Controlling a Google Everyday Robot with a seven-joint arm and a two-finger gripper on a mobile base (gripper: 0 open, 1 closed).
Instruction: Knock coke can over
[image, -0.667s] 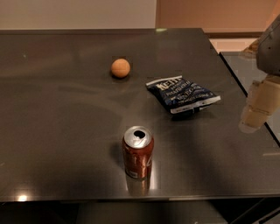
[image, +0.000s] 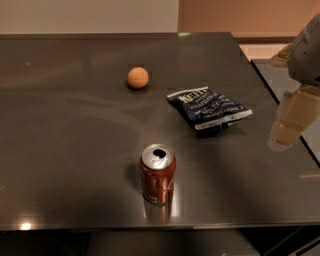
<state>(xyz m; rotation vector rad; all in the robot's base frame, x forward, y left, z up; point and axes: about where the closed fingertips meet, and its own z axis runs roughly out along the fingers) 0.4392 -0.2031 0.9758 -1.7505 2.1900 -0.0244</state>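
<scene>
Table (image: 60, 150): dark, glossy top filling most of the view; its front edge runs along the bottom and its right edge slants down the right side; a pale glint of light sits near the front left corner

Orange ball (image: 137, 77): small and round, resting on the table left of centre and towards the back; well apart from the can and from the bag

Coke can (image: 158, 174): red with a silver top, standing upright on the table near the front edge, about the middle of the view; the opening in its top shows dark; a faint reflection lies on the surface just in front of it; it is nearer the camera than the ball and the bag, and apart from both

Chip bag (image: 209, 107): dark blue with white lettering, lying flat on the table right of centre, behind and to the right of the can, its long side slanting down to the right

Side surface (image: 272, 75): a paler, glassy top just beyond the table's right edge

Gripper (image: 286, 125): cream-coloured, at the far right of the view, over the table's right edge; right of the bag, well apart from the can, touching neither; it is fully open

Arm (image: 307, 50): grey, rounded part in the top right corner, with the gripper hanging below it
</scene>
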